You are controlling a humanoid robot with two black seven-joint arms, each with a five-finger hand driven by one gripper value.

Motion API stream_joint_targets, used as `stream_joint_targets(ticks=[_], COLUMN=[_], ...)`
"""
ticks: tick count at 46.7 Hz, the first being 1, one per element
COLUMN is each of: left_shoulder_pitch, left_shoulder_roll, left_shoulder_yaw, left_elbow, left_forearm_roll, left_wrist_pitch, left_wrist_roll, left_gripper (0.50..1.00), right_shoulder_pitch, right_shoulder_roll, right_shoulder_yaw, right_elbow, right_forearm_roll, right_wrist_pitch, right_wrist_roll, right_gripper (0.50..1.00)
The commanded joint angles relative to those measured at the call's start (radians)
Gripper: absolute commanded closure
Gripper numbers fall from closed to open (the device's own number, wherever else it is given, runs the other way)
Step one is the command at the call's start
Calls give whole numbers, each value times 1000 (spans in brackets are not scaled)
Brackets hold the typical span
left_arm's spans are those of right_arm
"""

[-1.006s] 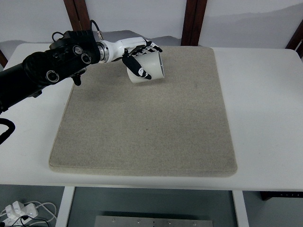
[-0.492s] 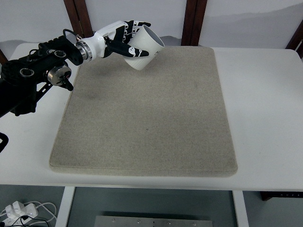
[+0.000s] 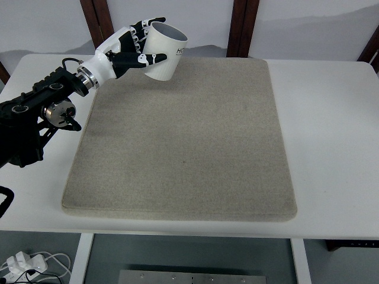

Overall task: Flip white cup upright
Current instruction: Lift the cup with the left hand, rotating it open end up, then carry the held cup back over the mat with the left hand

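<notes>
1. Left arm [image 3: 41,109]: black, jointed; enters from the picture's left edge and reaches toward the far left corner of the mat. It is the only arm in view, so it is the one at the cup.
2. Left hand [image 3: 127,50]: white palm with black joints. The fingers [image 3: 151,58] are clamped on the side wall of the cup, one lying across its near face and others curling round the far side just below the rim.
3. White cup [image 3: 164,52]: held in the air above the far left corner of the mat, not touching it. It sits directly to the right of the palm. Its long axis is tilted, mouth up and leaning away to the right, base down toward the mat. Dark lettering shows on the wall but is too small to read.
4. Judgement: the cup appears nearly turned over; the remaining move would be to straighten the axis fully and lower the base onto the mat.
5. Mat [image 3: 189,148]: grey, rectangular, bare, covering most of the bench.
6. Bench [image 3: 331,118]: white, bare on the right side.
</notes>
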State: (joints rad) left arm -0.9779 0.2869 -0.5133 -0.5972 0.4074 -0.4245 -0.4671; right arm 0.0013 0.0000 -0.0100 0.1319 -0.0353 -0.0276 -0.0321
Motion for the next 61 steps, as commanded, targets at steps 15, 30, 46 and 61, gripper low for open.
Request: stream_joint_targets(ticks=[15, 30, 46, 61], left_shoulder_pitch=[18, 28, 31, 33], left_shoulder_roll=[-80, -144, -169, -169], left_shoulder_yaw=[7, 21, 71, 113], left_elbow=[126, 160, 204, 209], left_forearm_roll=[2, 21, 31, 33], left_wrist_pitch=[-45, -36, -14, 33], left_wrist_roll=[-144, -144, -144, -144], left_gripper=[784, 789, 799, 793], right_shoulder_pitch=[-1, 0, 0, 0], right_shoulder_roll=[0, 0, 0, 0], right_shoulder_yaw=[1, -1, 1, -1], right_elbow=[0, 0, 0, 0], right_forearm_roll=[0, 0, 0, 0], right_wrist_pitch=[0, 0, 0, 0], right_wrist_roll=[0, 0, 0, 0], right_gripper=[548, 548, 548, 548])
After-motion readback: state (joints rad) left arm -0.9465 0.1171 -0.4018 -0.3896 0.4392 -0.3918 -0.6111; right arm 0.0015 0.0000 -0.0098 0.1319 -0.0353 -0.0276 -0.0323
